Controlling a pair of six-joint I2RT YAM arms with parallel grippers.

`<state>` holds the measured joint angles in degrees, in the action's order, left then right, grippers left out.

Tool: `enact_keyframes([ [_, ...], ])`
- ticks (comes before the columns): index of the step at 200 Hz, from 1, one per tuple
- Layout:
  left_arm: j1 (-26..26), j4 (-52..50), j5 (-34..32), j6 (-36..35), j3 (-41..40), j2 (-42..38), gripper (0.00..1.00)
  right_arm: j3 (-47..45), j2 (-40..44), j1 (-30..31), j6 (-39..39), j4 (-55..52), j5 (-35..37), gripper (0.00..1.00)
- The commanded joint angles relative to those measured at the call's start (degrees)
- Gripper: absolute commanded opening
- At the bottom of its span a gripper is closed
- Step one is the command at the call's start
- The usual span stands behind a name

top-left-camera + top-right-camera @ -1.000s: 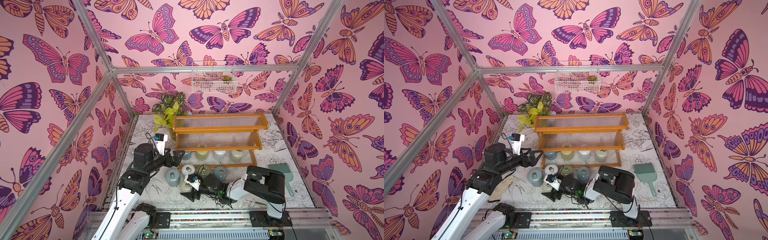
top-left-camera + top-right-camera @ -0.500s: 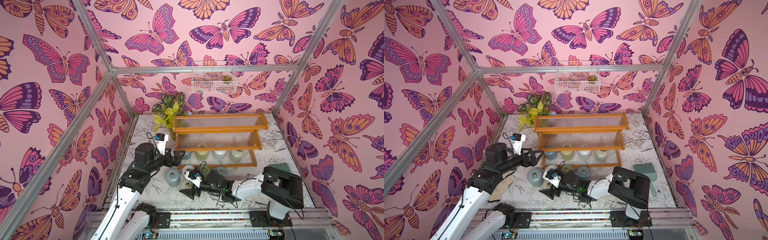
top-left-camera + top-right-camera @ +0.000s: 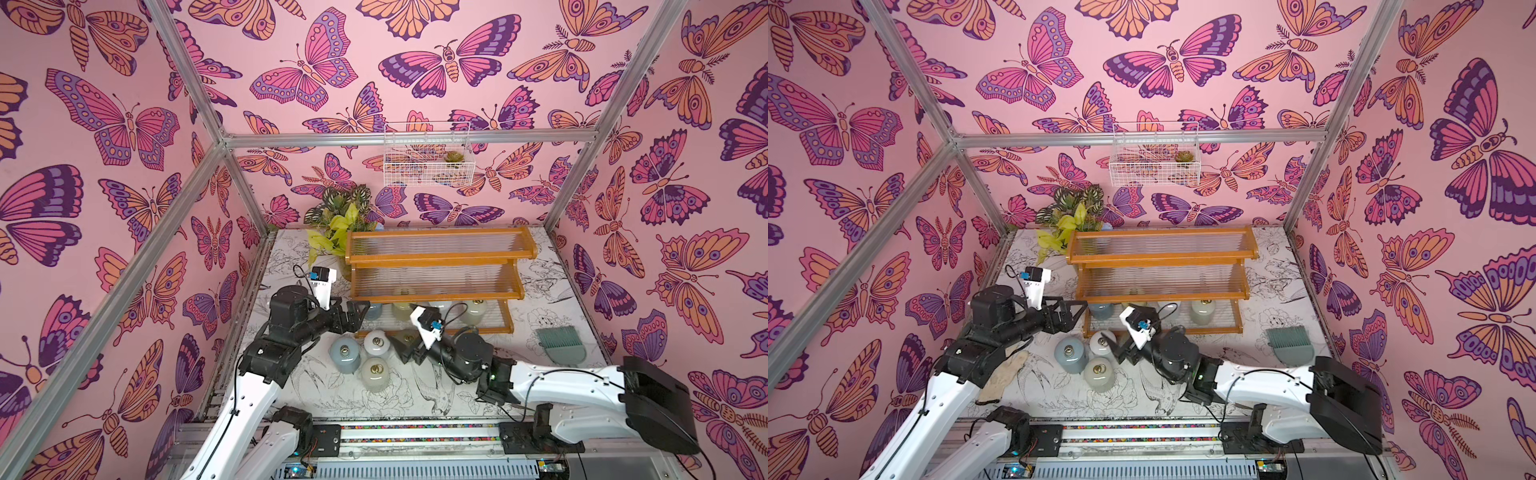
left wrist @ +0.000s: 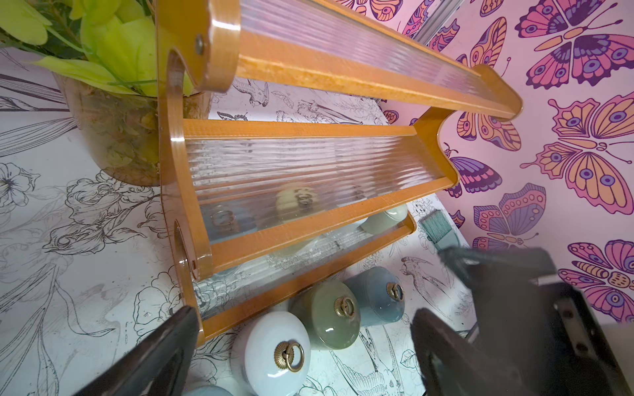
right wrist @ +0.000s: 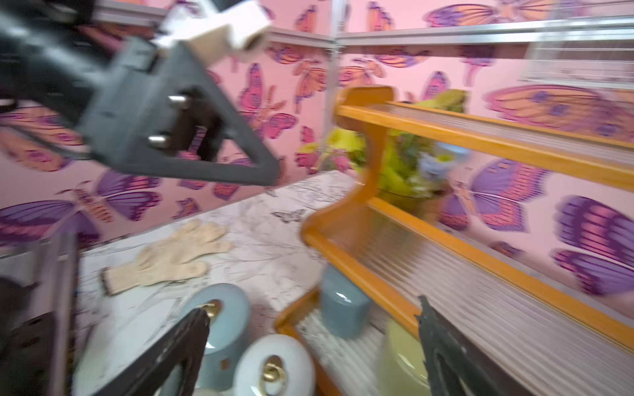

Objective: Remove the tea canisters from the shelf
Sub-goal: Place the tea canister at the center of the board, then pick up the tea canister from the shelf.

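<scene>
The orange-brown shelf (image 3: 436,266) (image 3: 1163,266) (image 4: 298,137) holds several tea canisters on its bottom tier, among them a pale blue one (image 3: 372,309) (image 5: 343,305), a cream one (image 3: 402,309) and another cream one (image 3: 476,314). On the table in front stand a pale blue canister (image 3: 345,353) (image 3: 1070,353), a white one (image 3: 376,343) (image 4: 271,353) and a cream one (image 3: 376,374) (image 3: 1099,374). A sage one (image 4: 329,313) and a blue one (image 4: 377,301) stand beside them. My left gripper (image 3: 359,309) (image 4: 305,313) hovers open at the shelf's left end. My right gripper (image 3: 403,347) (image 5: 310,310) is open and empty at the bottom tier's front.
A cream glove (image 3: 1005,374) (image 5: 168,255) lies under the left arm. A green brush (image 3: 559,343) lies right of the shelf. A potted plant (image 3: 336,224) stands behind the shelf's left end. A white wire basket (image 3: 428,158) hangs on the back wall.
My right gripper has opened, let go of the cream canister at the front of the table, and moved back toward the shelf. The left arm has barely moved.
</scene>
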<state>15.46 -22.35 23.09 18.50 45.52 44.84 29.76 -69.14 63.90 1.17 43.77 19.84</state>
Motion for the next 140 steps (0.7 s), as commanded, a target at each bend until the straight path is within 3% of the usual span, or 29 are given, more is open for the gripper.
enact_keyframes([
  [1, 0.27, 0.23, 0.11, -0.48, 0.80, -0.97, 1.00, -4.84, 5.77, -4.75, -5.03, -5.18, 10.82, 0.97],
  [30, 0.29, 0.20, 0.22, -0.58, 0.71, -1.03, 1.00, -10.82, 12.97, -6.15, -6.25, -7.44, 17.08, 0.95],
  [70, 0.25, 0.30, 0.54, -0.83, 1.07, -0.35, 1.00, -16.44, 20.00, -6.17, -14.58, -14.26, 25.19, 0.92],
  [105, 0.32, 0.35, 0.12, -1.00, 1.24, -0.34, 1.00, -17.76, 18.48, -6.96, -20.04, -16.78, 31.97, 0.92],
  [140, 0.34, 0.29, 0.55, -0.92, 1.25, -0.37, 1.00, -18.42, 14.00, -11.12, -26.52, -16.83, 32.53, 0.94],
])
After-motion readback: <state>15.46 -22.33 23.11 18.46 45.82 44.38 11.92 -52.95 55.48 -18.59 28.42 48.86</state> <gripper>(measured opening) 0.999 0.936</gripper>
